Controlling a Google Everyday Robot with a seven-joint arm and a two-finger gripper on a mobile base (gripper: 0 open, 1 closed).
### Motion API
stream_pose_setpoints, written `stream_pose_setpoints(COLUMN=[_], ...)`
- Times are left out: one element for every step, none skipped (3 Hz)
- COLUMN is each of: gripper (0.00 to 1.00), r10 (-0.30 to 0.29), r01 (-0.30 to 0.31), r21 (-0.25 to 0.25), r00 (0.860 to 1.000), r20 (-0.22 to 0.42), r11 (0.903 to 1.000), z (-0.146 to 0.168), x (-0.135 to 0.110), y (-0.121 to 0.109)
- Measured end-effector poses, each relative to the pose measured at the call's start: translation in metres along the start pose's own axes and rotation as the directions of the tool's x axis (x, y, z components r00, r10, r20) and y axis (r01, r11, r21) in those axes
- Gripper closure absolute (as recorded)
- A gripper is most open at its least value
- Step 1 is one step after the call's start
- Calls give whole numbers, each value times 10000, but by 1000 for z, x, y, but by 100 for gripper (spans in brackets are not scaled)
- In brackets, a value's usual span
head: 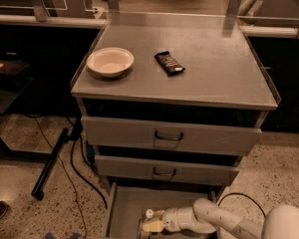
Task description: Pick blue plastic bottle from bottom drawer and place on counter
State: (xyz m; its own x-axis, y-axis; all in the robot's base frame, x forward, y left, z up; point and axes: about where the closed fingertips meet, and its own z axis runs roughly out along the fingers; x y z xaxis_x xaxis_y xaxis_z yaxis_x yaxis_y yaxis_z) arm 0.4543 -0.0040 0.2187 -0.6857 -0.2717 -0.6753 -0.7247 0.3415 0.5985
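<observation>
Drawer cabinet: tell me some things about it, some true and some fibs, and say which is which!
1. The bowl sits on the counter. True.
2. The blue plastic bottle stands on the counter. False: it is down in the bottom drawer.
3. The tool is in the bottom drawer, at the blue plastic bottle. True.
4. The dark snack bar lies inside the bowl. False: it lies on the counter, apart from the bowl.
5. The bottom drawer is pushed shut. False: it is pulled open.

Dim warm light; gripper [152,223] low in the shadowed bottom drawer [123,207].
</observation>
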Motion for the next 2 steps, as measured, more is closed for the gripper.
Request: stream_pose_setpoints(gripper=[100,100], r10=[-52,-212], r01=[53,217], r21=[-137,-152], r00=[9999,9992], r20=[111,347], r11=[9999,9996], z=[-17,-37], x=[-21,-41], y=[25,51])
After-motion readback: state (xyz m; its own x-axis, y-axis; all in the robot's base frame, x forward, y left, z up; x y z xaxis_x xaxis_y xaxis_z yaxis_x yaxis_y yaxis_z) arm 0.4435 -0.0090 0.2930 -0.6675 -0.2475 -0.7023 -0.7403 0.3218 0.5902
